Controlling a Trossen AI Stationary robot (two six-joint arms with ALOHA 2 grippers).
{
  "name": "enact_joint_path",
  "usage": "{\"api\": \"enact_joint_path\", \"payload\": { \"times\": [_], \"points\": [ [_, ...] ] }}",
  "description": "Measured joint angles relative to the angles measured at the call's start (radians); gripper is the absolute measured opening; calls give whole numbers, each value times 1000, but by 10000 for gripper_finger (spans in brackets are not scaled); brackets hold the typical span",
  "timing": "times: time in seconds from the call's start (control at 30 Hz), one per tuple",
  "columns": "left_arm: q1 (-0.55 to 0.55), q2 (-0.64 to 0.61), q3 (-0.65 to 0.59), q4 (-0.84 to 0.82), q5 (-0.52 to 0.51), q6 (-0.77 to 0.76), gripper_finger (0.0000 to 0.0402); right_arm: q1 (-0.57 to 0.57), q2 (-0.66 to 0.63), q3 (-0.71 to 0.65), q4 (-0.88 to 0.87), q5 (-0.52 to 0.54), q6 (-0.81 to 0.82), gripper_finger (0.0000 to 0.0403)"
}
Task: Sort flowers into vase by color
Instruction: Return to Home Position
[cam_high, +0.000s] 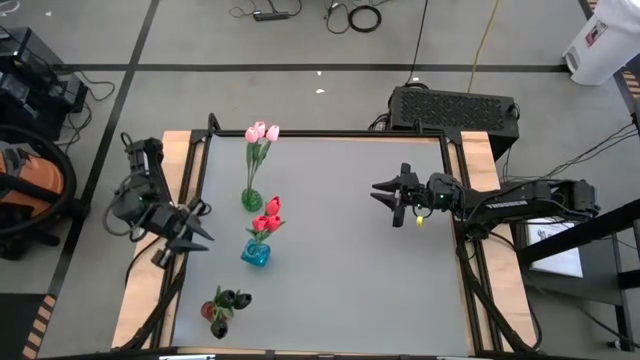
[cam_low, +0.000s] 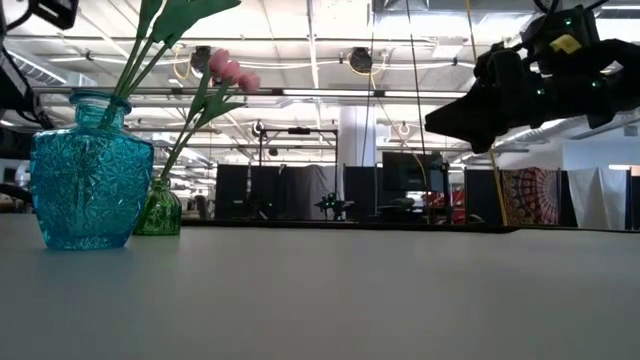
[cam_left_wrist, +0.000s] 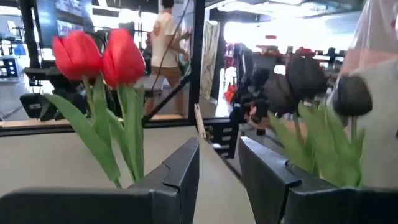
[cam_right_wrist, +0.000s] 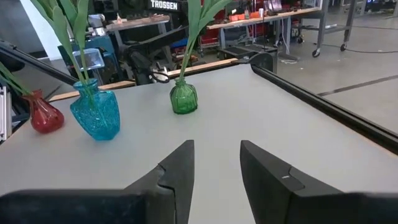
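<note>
Left gripper (cam_high: 200, 228) seemingly at table (cam_high: 340, 270) edge.

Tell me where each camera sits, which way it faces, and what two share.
High: above the table, looking straight down; left gripper and right gripper both show.
Low: table-top height, looking level into the room; right gripper upper right.
Left wrist: past its own open fingers at red tulips and black tulips.
Right wrist: past its own open fingers at red vase, blue vase, green vase.
Shared: low and right wrist both show blue vase and green vase.
</note>
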Motion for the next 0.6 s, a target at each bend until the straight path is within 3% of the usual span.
{"api": "enact_joint_path", "payload": {
  "times": [0.23, 0.6],
  "points": [
    [0, 0, -53, 2, 0, -16, 118, 0, 0, 0, -13, 5, 0, 121],
    [0, 0, -160, 1, -49, -187, 118, 0, 0, 0, -35, 12, 0, 121]
  ]
}}
